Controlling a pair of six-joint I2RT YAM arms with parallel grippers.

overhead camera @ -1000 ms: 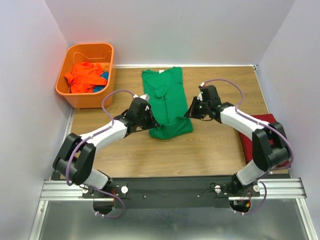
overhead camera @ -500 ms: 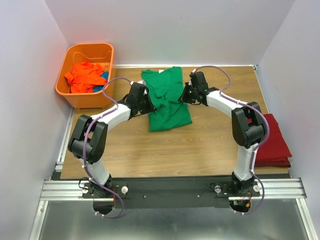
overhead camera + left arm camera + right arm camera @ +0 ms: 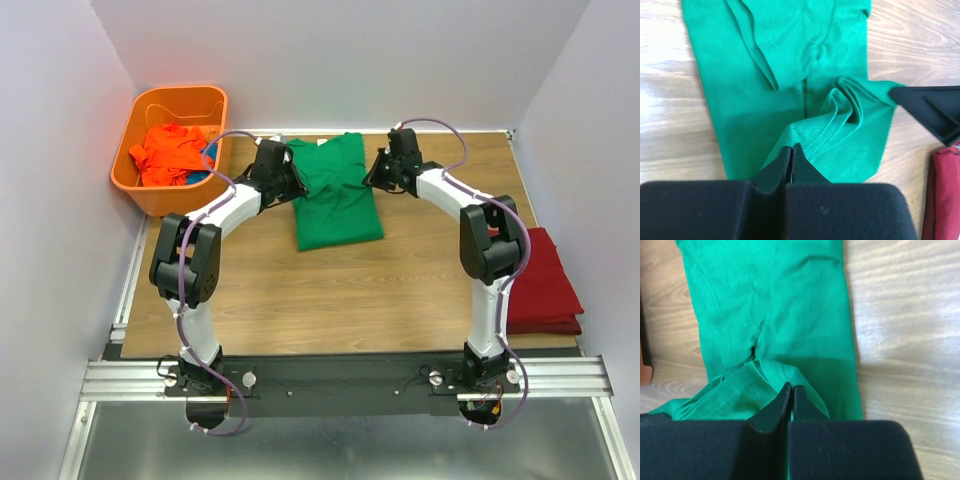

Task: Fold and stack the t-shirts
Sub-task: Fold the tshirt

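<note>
The green t-shirt (image 3: pixel 338 195) lies on the wooden tabletop (image 3: pixel 350 290) toward 12 o'clock, near the back wall, folded to a long narrow shape with its collar end at the far side. Both arms reach far out to it. The left arm (image 3: pixel 235 205) comes to the shirt's edge at about 10 o'clock, and the left jaws are pressed together on a raised fold of the green hem; the left wrist view shows the cloth climbing up to the tips. The right arm (image 3: pixel 445 190) meets the shirt at about 2 o'clock, and the right jaws are also closed, pinching a bunched corner of the same green cloth. Between the two grips the hem is lifted and wrinkled, while the rest lies flat on the wood. At 10 o'clock of the tabletop stands an orange basket (image 3: pixel 140 180) with crumpled orange t-shirts (image 3: pixel 165 152) inside and a bit of blue cloth (image 3: pixel 210 152) beside them. A dark red t-shirt (image 3: pixel 545 285) lies folded at 4 o'clock, at the tabletop's edge by the wall, well apart from the green one.
</note>
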